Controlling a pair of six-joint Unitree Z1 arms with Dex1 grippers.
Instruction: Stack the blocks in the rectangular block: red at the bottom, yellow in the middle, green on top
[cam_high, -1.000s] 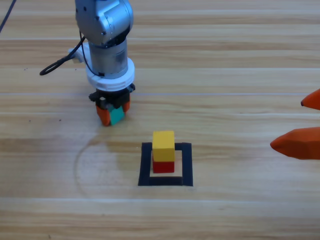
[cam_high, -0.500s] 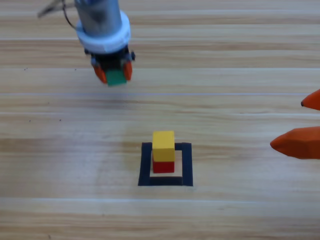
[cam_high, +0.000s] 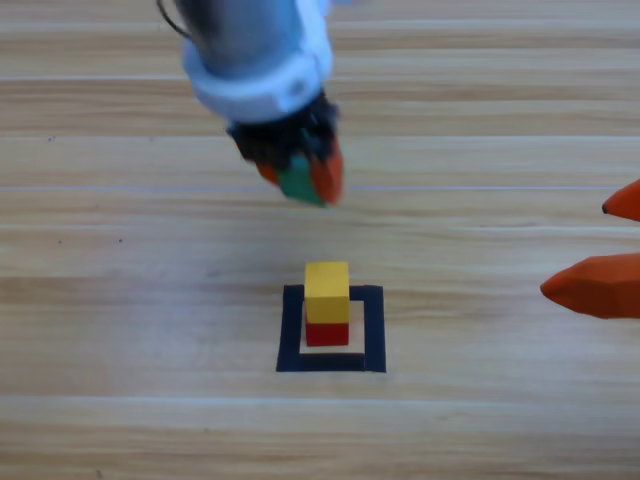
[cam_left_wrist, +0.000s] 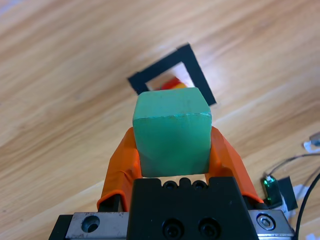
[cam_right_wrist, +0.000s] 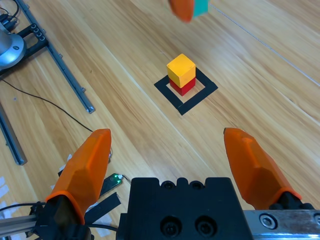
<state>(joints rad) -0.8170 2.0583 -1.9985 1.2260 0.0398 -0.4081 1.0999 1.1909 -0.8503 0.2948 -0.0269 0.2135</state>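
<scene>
My left gripper (cam_high: 300, 180) hangs above the table, up and left of the stack, shut on the teal-green cube (cam_high: 296, 182); in the left wrist view that cube (cam_left_wrist: 172, 131) fills the gap between the orange jaws. The yellow cube (cam_high: 327, 292) rests on the red cube (cam_high: 327, 332) inside the black-tape rectangle (cam_high: 290, 335). In the right wrist view the yellow cube (cam_right_wrist: 181, 69), the red cube (cam_right_wrist: 184, 87) and the rectangle (cam_right_wrist: 200, 97) lie ahead. My right gripper (cam_high: 612, 248) waits open at the right edge.
Bare wooden tabletop (cam_high: 150, 330) surrounds the rectangle. The right wrist view shows a metal frame (cam_right_wrist: 55, 55) and cables (cam_right_wrist: 45, 100) at the table's side. A cable and a small black device (cam_left_wrist: 274, 187) show in the left wrist view.
The left gripper has risen with the green cube and swung right, from the left of the table toward the stack. The stack and the right gripper have not moved.
</scene>
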